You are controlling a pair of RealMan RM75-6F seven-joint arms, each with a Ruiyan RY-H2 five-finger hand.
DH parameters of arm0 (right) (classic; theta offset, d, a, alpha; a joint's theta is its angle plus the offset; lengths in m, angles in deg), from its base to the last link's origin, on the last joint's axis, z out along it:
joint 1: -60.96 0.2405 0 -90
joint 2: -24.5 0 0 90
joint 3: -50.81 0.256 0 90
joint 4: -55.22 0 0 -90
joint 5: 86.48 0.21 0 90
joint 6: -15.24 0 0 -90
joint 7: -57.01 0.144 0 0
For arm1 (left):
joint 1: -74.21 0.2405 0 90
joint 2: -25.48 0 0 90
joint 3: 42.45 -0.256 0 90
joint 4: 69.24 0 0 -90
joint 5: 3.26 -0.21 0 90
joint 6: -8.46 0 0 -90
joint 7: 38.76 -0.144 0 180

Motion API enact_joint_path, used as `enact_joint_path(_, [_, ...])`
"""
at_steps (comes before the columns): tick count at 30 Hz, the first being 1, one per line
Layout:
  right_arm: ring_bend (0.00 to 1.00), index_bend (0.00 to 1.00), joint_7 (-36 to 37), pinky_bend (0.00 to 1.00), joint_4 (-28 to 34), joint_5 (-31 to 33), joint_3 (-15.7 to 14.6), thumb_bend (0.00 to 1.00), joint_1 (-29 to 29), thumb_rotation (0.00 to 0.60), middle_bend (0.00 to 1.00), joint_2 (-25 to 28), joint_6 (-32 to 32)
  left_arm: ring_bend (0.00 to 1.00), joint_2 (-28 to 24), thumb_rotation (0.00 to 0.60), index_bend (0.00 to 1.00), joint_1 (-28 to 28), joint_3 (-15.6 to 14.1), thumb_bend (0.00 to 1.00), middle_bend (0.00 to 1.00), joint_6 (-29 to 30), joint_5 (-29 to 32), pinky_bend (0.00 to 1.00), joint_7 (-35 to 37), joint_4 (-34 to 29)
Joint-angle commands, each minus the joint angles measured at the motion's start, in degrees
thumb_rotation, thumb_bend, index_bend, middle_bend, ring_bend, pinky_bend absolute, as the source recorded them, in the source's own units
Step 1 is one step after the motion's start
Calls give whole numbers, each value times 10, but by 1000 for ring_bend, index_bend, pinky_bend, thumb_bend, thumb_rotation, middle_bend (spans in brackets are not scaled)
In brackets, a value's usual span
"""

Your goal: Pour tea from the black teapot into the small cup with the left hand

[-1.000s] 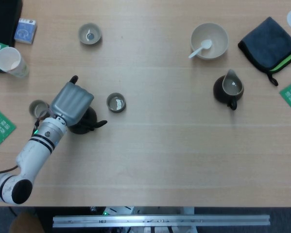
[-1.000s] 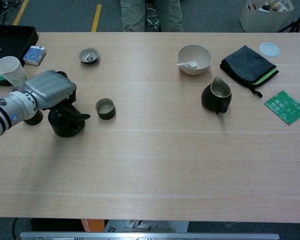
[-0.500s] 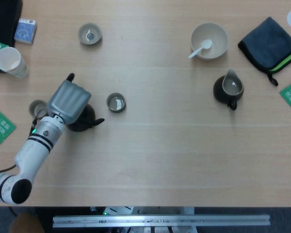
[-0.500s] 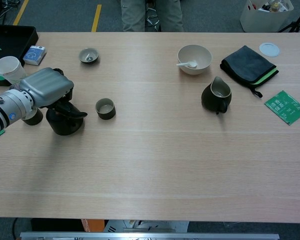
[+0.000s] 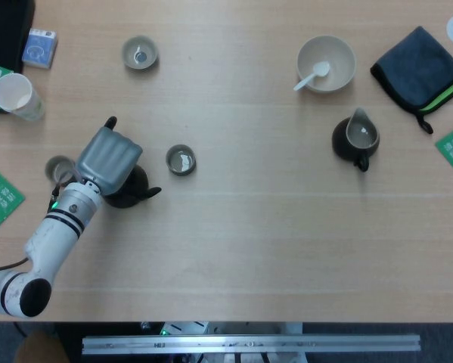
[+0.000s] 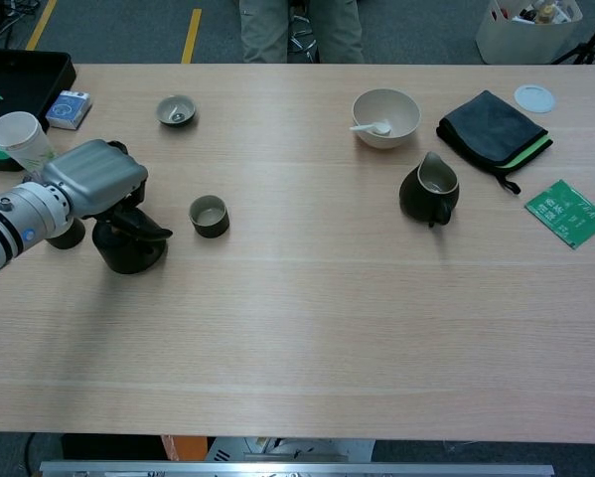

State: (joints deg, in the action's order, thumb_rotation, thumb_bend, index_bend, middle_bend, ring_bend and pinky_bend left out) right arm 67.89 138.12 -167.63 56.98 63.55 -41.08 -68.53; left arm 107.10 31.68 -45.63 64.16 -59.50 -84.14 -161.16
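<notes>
While our left hand (image 5: 109, 157) is covering the black teapot (image 6: 128, 244), fingers gripping it from above, the teapot is sitting on the surface (image 5: 271, 242) near the small cup (image 5: 181, 159), which is holding pale liquid.

Worktop (image 5: 249, 249): pale wood grain, smooth, matt. Teapot (image 6: 128, 248): black, dull sheen, looks ceramic. Small cup (image 5: 181, 159): dark glaze outside, pale inside. Left hand (image 5: 107, 157): grey matt shell, plastic look. Bowl (image 5: 326, 63): cream, smooth. Cloth (image 5: 420, 66): dark, soft weave. Paper cup (image 5: 16, 94): white, matt.
</notes>
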Motion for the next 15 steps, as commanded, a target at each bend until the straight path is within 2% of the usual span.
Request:
enact_joint_path(1, [127,176,0,142,0,0,0,7,0,600,198,0,1,800,1,104,888,0,-1,114,1000,-1,-2,182,0,0])
enact_joint_path(5, [127,176,1,143,-1,0,0,7,0,600,199,-1,1,800,3,123,888,-1,-4,113,1000,0,-5,182,-6,-2])
enact_joint_path(7, [127,176,1,143,-1,0,0,7,0,600,199,0,0,794,1,170,880,-3,-6,114,998,0,-2,181,-17,-5])
enact_joint_path(11, [127,176,1,143,-1,0,0,7,-1,600,198,0,1,783,0,211,868,-6,-7,121,988,2,3,180,-29,-8])
enact_joint_path(15, [127,177,2,142,-2,1,-1,7,-1,600,198,-1,2,776,-2,212,861,-9,-9,158,983,1,13,178,-40,-12])
